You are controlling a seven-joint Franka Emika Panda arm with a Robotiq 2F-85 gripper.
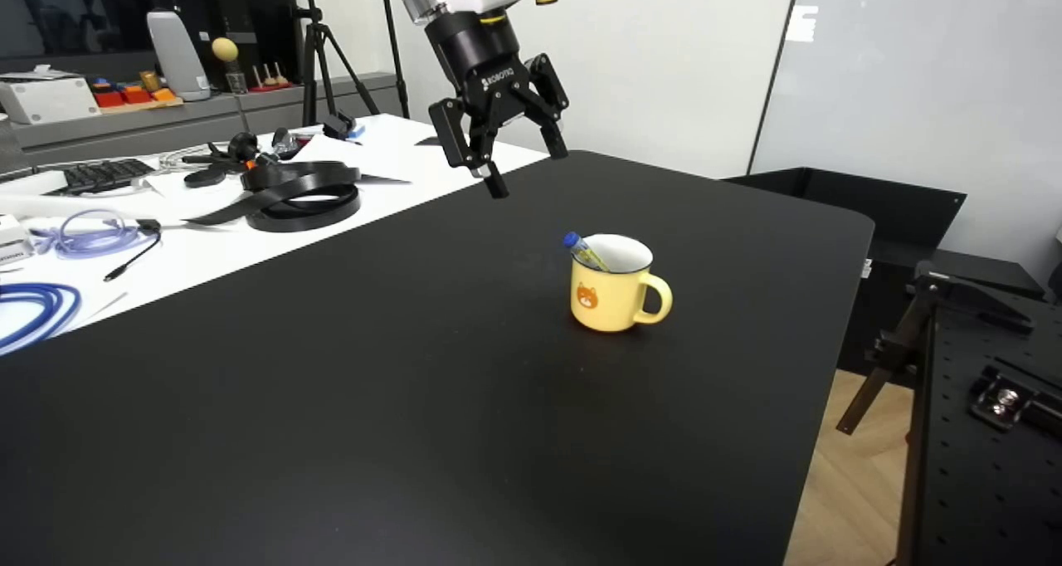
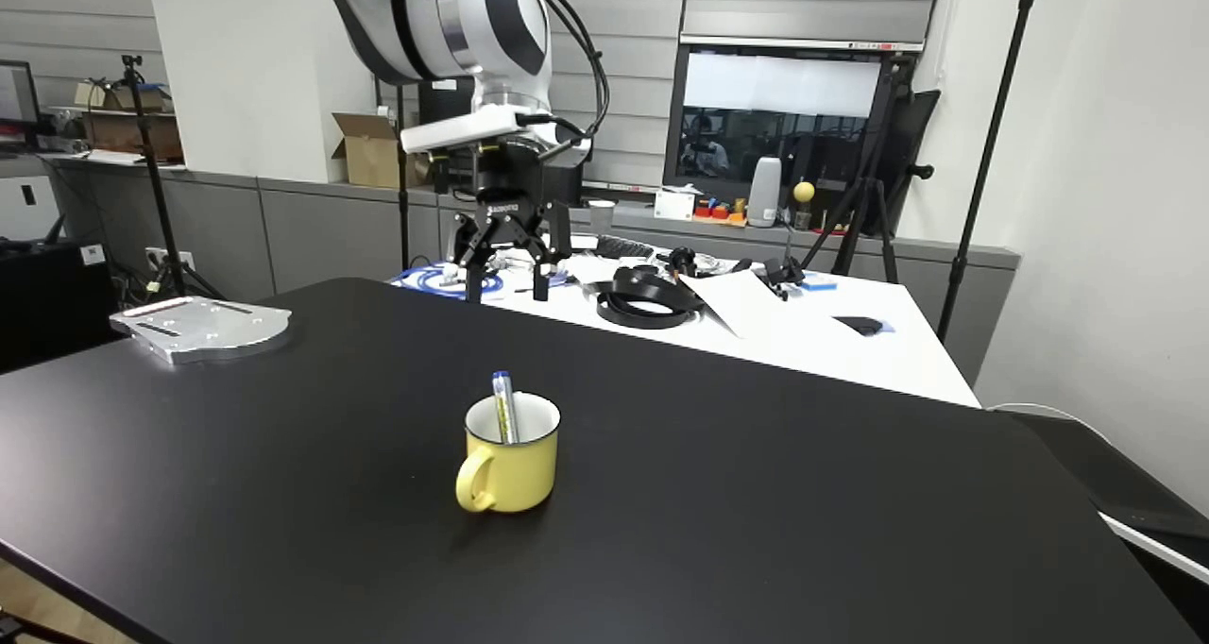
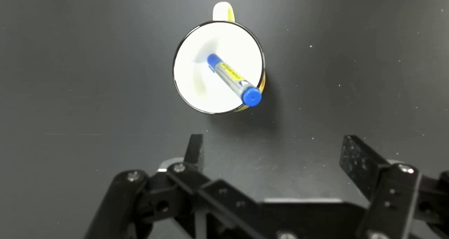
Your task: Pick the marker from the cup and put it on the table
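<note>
On the black counter (image 1: 373, 400): one yellow cup (image 1: 612, 307), upright; inside it, one marker (image 3: 232, 78), tilted against the rim, blue end protruding. Above, apart from both: jaws, released, spread wide.

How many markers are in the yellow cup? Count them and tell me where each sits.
1: the marker leans inside the yellow cup, one blue end poking out above the rim. The wrist view looks into the cup and shows no other.
</note>
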